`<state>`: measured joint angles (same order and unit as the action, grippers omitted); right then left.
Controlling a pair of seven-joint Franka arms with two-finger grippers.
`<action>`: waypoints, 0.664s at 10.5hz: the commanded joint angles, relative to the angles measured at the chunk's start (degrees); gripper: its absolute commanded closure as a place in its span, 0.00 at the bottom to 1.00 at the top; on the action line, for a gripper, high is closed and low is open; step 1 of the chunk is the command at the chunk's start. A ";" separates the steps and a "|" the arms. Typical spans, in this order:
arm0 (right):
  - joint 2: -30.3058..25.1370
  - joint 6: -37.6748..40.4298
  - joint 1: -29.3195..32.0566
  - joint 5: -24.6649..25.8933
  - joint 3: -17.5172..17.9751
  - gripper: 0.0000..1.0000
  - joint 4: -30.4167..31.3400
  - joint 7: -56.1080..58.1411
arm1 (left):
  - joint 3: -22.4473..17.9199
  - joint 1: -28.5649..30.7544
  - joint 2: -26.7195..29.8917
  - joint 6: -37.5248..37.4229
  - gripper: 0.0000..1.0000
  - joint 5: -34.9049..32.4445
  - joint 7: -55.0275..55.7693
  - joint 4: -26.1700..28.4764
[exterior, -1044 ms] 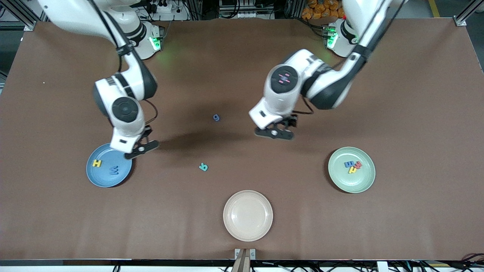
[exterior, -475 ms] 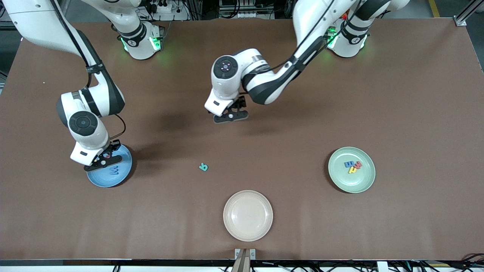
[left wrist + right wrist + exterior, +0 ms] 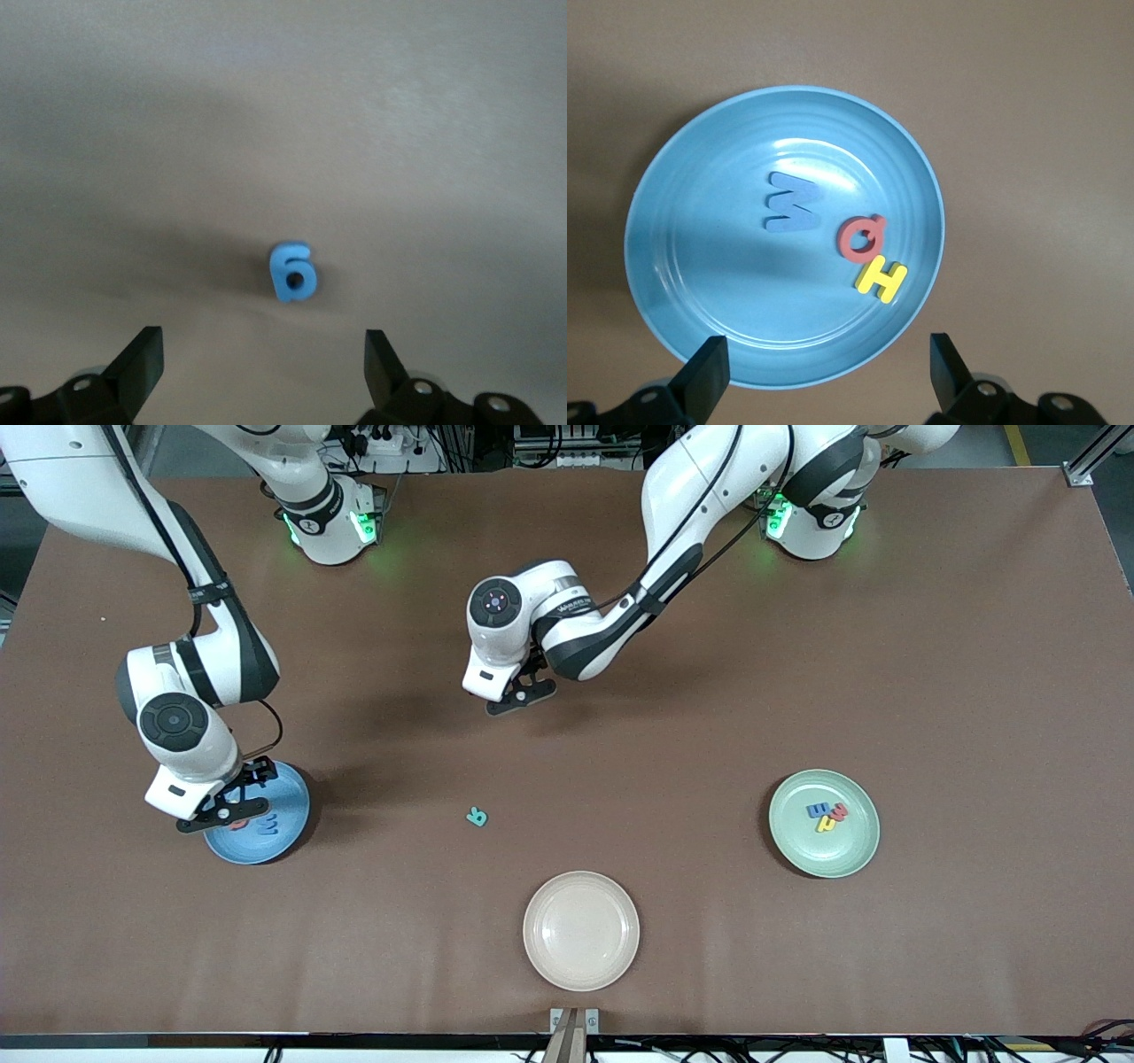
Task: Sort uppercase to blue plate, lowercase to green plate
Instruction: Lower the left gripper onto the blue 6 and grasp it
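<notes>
The smooth round blue plate holds foam W, Q and H under the right tool, fingers apart; the left tool, also apart, hangs over the blue g.

Glossy plastic blue plate; matt foam letters; matt brown table.

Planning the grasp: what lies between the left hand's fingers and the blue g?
Nothing: in the left wrist view only bare table separates the open left hand from the blue g.

Brown table, empty cream plate near the front camera's edge, midway along
</notes>
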<state>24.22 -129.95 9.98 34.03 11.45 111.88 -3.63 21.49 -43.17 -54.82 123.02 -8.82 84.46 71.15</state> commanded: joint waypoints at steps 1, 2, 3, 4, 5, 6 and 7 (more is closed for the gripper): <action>0.30 0.40 1.71 -0.90 1.12 0.00 -1.49 -0.32 | -2.40 -2.79 -2.03 -0.41 0.00 1.18 4.99 -3.55; 0.30 0.40 1.54 -0.98 1.12 0.00 -1.49 -0.41 | -3.55 -3.50 -2.13 -0.41 0.00 1.26 6.49 -3.56; 0.30 0.22 1.36 -1.07 1.12 0.00 -1.58 -0.41 | -3.65 -3.94 -2.82 -0.41 0.00 1.26 8.59 -4.69; 0.39 0.22 1.27 -1.24 1.21 0.00 -1.76 -0.41 | -3.73 -4.20 -3.35 -0.41 0.00 1.18 10.18 -5.57; 0.39 0.22 1.18 -1.25 1.21 0.00 -1.76 -0.41 | -4.87 -4.73 -3.36 -0.41 0.00 1.26 10.28 -5.58; 0.39 0.22 1.18 -1.25 1.21 0.00 -1.76 -0.41 | -7.05 -6.56 -3.36 -0.41 0.00 1.18 10.28 -5.67; 0.48 0.14 1.10 -1.33 1.30 0.00 -1.76 -0.41 | -8.99 -7.71 -3.71 -0.24 0.00 1.26 10.28 -6.45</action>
<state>24.24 -129.94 10.43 33.78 11.85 110.84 -3.82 15.80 -48.13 -57.16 123.02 -8.74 93.76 67.61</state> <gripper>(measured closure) 0.000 0.000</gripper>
